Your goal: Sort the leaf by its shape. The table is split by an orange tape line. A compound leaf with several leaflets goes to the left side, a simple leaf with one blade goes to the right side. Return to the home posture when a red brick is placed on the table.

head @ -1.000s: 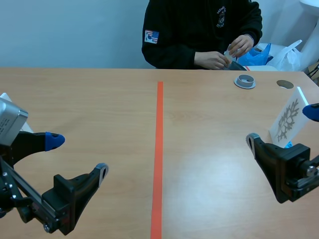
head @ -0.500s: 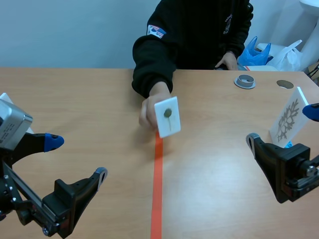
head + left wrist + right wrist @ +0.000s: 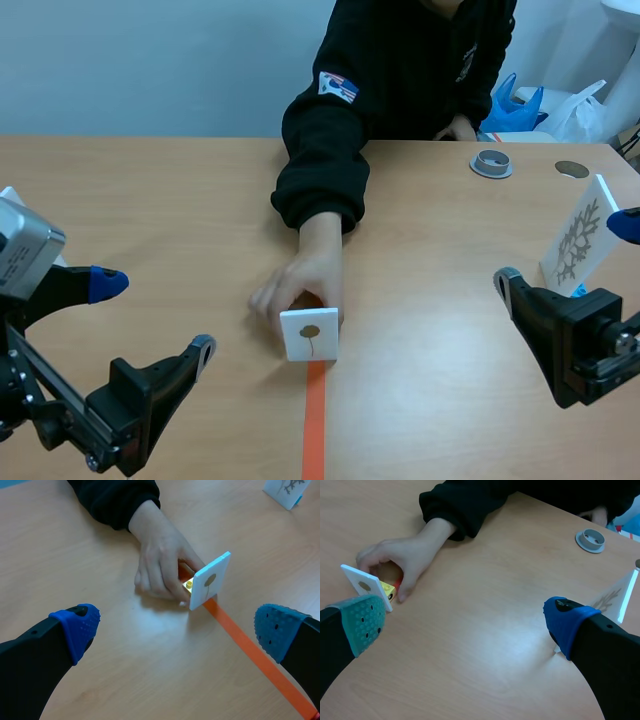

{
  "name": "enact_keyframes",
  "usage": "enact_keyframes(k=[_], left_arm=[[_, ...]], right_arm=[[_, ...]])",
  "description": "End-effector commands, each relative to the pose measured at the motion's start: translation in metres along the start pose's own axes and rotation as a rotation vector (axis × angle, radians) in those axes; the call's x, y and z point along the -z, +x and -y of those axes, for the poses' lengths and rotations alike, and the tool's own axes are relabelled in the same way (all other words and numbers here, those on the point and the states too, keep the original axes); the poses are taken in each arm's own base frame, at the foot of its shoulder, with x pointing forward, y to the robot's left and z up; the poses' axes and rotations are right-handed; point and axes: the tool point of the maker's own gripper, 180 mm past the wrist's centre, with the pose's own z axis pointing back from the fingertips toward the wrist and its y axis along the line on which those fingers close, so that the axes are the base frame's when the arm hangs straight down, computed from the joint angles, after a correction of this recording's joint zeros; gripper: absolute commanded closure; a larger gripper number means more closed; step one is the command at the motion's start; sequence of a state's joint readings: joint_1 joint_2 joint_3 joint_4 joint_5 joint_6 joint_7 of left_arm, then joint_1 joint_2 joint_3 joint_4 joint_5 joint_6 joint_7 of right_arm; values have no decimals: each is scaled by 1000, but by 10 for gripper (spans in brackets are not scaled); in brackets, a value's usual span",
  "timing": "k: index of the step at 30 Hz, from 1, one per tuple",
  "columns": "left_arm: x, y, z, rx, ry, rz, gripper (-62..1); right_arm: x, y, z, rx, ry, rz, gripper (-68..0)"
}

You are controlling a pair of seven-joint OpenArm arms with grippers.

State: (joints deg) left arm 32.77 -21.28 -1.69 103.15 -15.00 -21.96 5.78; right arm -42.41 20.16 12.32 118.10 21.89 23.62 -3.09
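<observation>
A white card [image 3: 309, 334] with a small round single-blade leaf stands upright on the orange tape line [image 3: 316, 430], on a yellow base [image 3: 189, 585]. A person's hand [image 3: 300, 285] holds it from behind. The card [image 3: 210, 580] is ahead of my open left gripper [image 3: 175, 630], a little toward its right finger. My left gripper [image 3: 155, 315] hangs low at the near left. My right gripper [image 3: 565, 252] is open at the near right; in its view the card [image 3: 365, 585] and hand [image 3: 405, 560] lie just beyond its left finger. Neither gripper holds anything.
A second white card [image 3: 580, 240] with a many-leaflet leaf stands on the right side, close behind my right gripper. A grey ring [image 3: 491, 163] and a round hole [image 3: 572, 169] are at the far right. Blue and white bags [image 3: 515, 108] lie past the table's far edge.
The person's hand carried the single-leaf card from the far side, through the air, and set it down on the tape line nearer to me. Both grippers stayed where they were.
</observation>
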Motion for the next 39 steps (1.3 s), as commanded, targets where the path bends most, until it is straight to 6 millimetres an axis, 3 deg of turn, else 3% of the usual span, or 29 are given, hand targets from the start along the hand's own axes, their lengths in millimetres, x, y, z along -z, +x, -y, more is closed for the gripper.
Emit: enact_keyframes(k=[1, 10, 18, 23, 31, 39], left_arm=[[3, 14, -4, 9, 4, 43, -623], [10, 6, -11, 38, 7, -39, -623], [15, 5, 8, 42, -73, -47, -623], [29, 0, 15, 45, -109, -51, -623], [56, -28, 16, 18, -147, -89, -623], [85, -44, 20, 2, -171, -73, -623]], right_arm=[[1, 8, 4, -8, -6, 30, -679], [1, 8, 4, -8, -6, 30, -679], [1, 8, 4, -8, -6, 32, -679], [1, 9, 4, -8, -6, 34, -679], [1, 9, 4, -8, -6, 34, -679], [1, 9, 4, -8, -7, 38, -679]])
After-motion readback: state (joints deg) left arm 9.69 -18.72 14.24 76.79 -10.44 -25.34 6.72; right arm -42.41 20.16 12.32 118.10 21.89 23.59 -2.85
